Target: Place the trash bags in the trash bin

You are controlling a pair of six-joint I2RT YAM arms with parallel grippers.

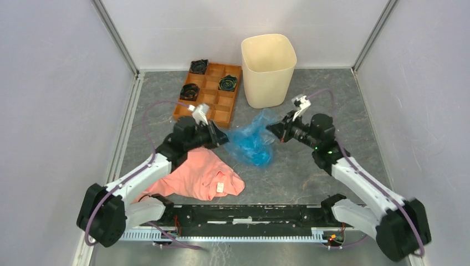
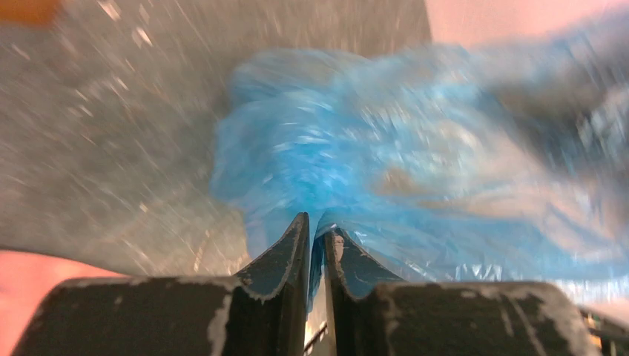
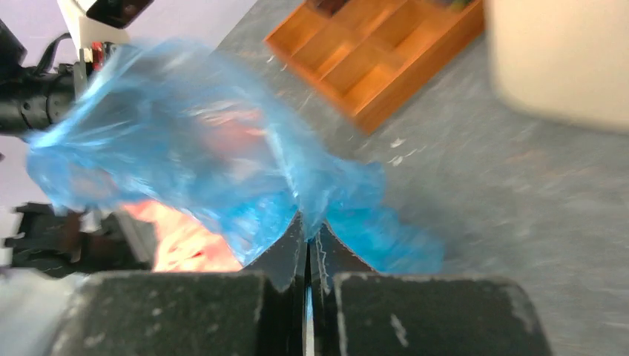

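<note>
The light-blue trash bag (image 1: 252, 141) hangs crumpled between my two grippers, just in front of the cream trash bin (image 1: 268, 69), which stands upright at the back. My left gripper (image 1: 220, 137) is shut on the bag's left edge; in the left wrist view the film (image 2: 386, 148) is pinched between the jaws (image 2: 315, 222). My right gripper (image 1: 271, 128) is shut on the bag's right edge; in the right wrist view the blue film (image 3: 185, 148) rises from the closed jaws (image 3: 307, 226). The bin's blurred wall (image 3: 564, 59) shows at the upper right of the right wrist view.
An orange-brown compartmented tray (image 1: 213, 105) with dark round parts sits left of the bin; it also shows in the right wrist view (image 3: 371, 52). A salmon-pink garment (image 1: 202, 177) lies under the left arm. Walls close in the table on three sides.
</note>
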